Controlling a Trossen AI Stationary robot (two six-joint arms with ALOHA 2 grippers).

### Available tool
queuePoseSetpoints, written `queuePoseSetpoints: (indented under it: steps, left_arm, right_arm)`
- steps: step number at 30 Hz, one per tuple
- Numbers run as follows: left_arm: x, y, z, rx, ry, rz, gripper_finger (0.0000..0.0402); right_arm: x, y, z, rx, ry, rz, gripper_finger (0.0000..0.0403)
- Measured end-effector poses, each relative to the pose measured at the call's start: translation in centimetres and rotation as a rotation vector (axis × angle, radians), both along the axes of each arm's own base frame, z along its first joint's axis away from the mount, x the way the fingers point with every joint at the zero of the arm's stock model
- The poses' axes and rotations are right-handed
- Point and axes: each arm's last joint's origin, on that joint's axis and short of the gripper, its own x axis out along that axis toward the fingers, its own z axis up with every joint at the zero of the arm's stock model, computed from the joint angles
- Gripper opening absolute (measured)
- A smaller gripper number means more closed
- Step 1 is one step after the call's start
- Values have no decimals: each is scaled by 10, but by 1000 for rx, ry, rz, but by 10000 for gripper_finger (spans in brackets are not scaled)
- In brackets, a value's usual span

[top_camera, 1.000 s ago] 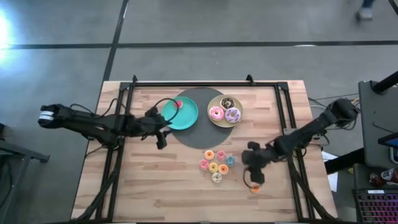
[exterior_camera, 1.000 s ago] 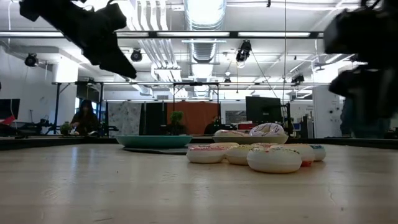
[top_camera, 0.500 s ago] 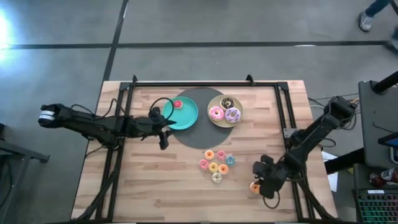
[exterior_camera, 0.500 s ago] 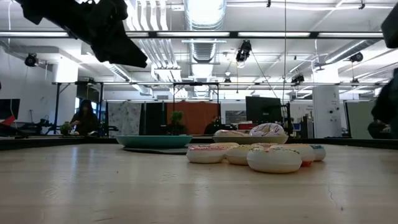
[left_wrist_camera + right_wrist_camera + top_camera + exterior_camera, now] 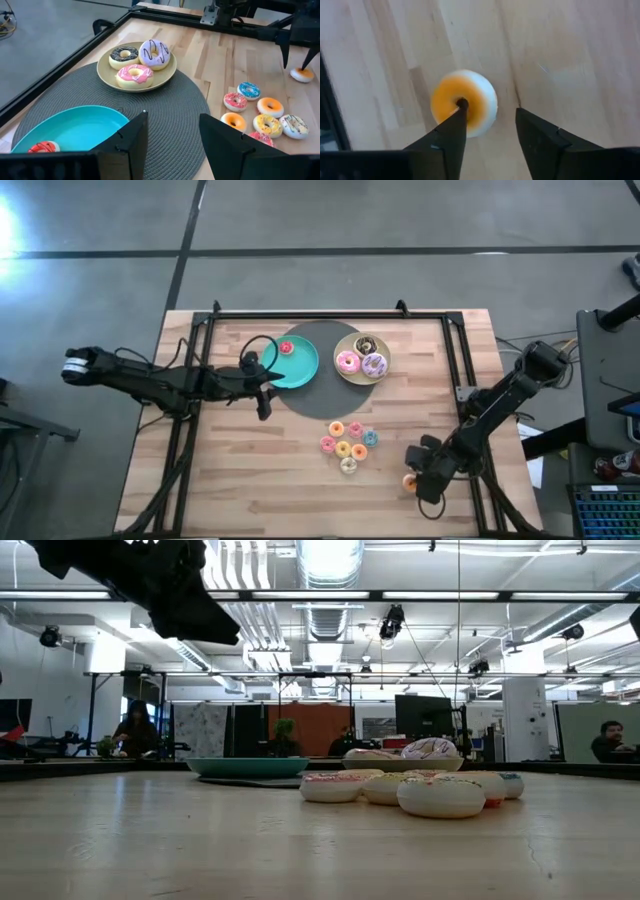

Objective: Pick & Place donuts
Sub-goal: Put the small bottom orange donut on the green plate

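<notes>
High view: your right gripper [image 5: 424, 483] hung beside the orange donut [image 5: 409, 480] near the table's right rail (likely lining up a pick). Left wrist view: left gripper [image 5: 170, 135], fingers apart and empty, waited over the teal plate [image 5: 75, 127]. Right wrist view: fingers apart, one tip over the donut's hole, the other off its rim.

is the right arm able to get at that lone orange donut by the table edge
Probably yes: the right gripper hangs directly over the orange donut, fingers open, one tip at its hole, with only bare wooden table around it.
</notes>
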Motion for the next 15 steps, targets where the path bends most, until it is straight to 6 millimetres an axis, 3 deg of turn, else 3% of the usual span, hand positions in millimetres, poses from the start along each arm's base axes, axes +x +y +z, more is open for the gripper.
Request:
queuePoseSetpoints:
  steps: [6, 15]
  left_arm:
    - [0, 0, 0, 1, -3, 0, 152]
    - [0, 0, 0, 2, 1, -1, 151]
  right_arm:
    - [1, 1, 2, 15, -14, 0, 201]
    - [6, 7, -11, 21, 7, 22, 203]
